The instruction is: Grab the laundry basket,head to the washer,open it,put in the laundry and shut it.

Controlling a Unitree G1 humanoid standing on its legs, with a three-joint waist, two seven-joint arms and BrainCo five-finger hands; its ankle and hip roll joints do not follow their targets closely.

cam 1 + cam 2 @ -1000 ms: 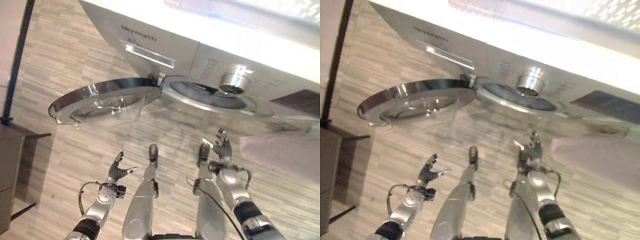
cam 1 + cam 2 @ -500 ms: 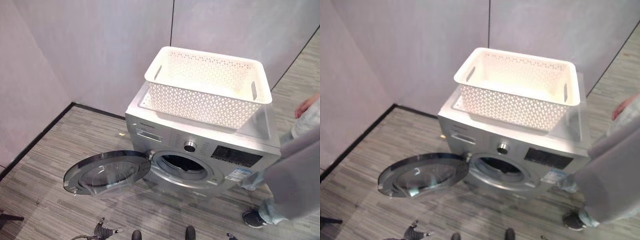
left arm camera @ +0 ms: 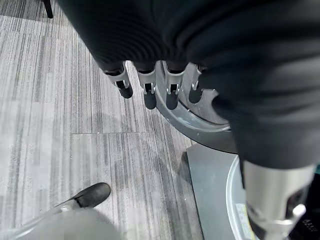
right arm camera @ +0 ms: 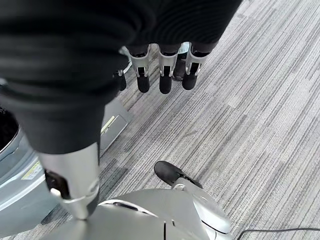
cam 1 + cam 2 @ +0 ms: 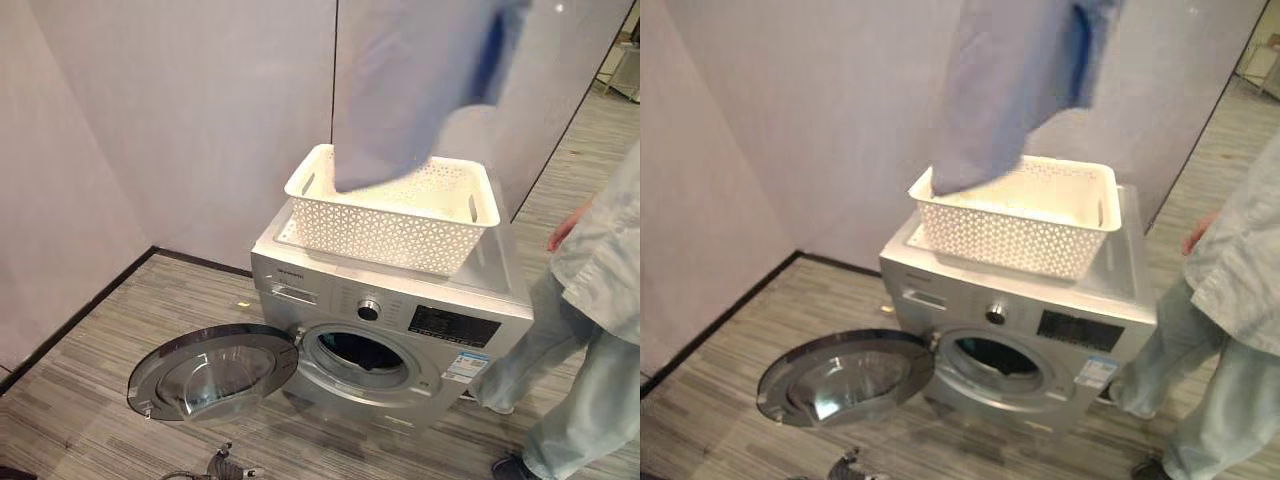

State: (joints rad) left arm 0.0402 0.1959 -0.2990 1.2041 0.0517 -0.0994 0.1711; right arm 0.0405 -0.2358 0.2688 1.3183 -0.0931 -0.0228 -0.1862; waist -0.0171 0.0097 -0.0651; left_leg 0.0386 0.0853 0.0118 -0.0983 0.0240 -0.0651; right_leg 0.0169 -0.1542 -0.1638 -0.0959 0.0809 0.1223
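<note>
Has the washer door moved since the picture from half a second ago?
No. The door is swung open beside the drum opening of the washer, as before; only the camera has shifted.

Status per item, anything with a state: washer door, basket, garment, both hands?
Washer door: swung fully open, drum opening exposed.
Laundry basket: upright on top of the washer.
Blue garment: hanging above the basket, lower end still clear of it; what holds it is out of view.
Left hand: fingers straight, empty, above the floor near the door.
Right hand: fingers straight, empty.
Person: standing right of the washer.
</note>
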